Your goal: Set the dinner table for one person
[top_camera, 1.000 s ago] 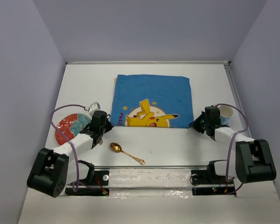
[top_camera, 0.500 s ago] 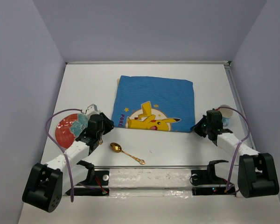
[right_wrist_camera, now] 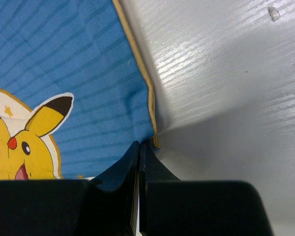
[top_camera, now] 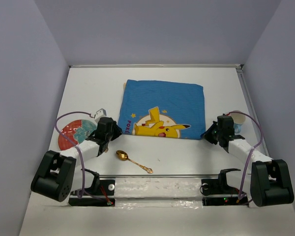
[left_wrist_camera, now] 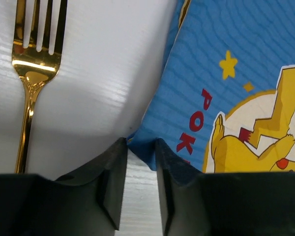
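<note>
The white dinner table (top_camera: 88,88) carries a blue placemat with a yellow Pikachu print (top_camera: 162,105) lying flat at its middle. My left gripper (top_camera: 113,132) is at the mat's near left corner. In the left wrist view the jaws (left_wrist_camera: 140,142) stand slightly apart, with the mat's corner (left_wrist_camera: 145,147) lying between the tips. My right gripper (top_camera: 210,133) is at the near right corner. In the right wrist view it (right_wrist_camera: 139,144) is pinched shut on the mat's edge (right_wrist_camera: 113,98).
A red and teal plate (top_camera: 71,135) lies left of the left arm. A gold spoon (top_camera: 132,161) lies near the front edge. A gold fork (left_wrist_camera: 32,73) lies left of the mat. A pale cup (top_camera: 239,119) stands behind the right wrist.
The placemat slid a little to the right and turned slightly, with both grippers at its near corners. In the last half second the mat stayed put and the left arm moved forward.
</note>
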`<control>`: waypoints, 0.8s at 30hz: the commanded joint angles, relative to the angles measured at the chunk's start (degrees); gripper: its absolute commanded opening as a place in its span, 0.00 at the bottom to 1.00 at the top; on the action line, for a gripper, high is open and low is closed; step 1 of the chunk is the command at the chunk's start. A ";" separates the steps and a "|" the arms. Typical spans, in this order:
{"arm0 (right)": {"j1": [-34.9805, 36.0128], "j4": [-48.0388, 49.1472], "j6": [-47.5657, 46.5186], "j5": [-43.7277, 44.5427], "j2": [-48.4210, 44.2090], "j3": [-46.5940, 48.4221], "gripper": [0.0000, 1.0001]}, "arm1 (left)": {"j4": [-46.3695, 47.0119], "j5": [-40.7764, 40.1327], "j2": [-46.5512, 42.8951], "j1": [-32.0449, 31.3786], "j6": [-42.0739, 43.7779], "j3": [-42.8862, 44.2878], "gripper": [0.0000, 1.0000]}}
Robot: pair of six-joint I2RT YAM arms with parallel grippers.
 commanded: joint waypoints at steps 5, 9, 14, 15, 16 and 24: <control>0.01 0.24 -1.27 0.27 -0.22 1.89 0.04 | 7.49 -4.05 0.93 0.10 -3.97 -0.08 0.05; 0.01 0.42 -1.36 0.45 0.49 2.33 0.04 | 7.23 -2.91 -0.12 0.19 -3.70 -1.66 0.00; 0.01 0.24 -1.53 0.97 0.93 2.76 0.04 | 3.73 -2.64 -6.00 0.19 -2.21 -3.95 0.00; 0.01 0.24 -1.53 0.97 0.93 2.94 0.04 | 2.67 -2.56 -7.06 0.19 -2.12 -3.95 0.00; 0.01 0.16 -1.88 1.15 1.01 3.03 0.04 | 1.96 -2.47 -9.42 0.10 -2.04 -4.39 0.00; 0.01 -0.64 -3.29 -0.08 1.81 4.00 0.06 | -7.53 -3.00 -24.02 0.02 -3.26 -8.25 0.00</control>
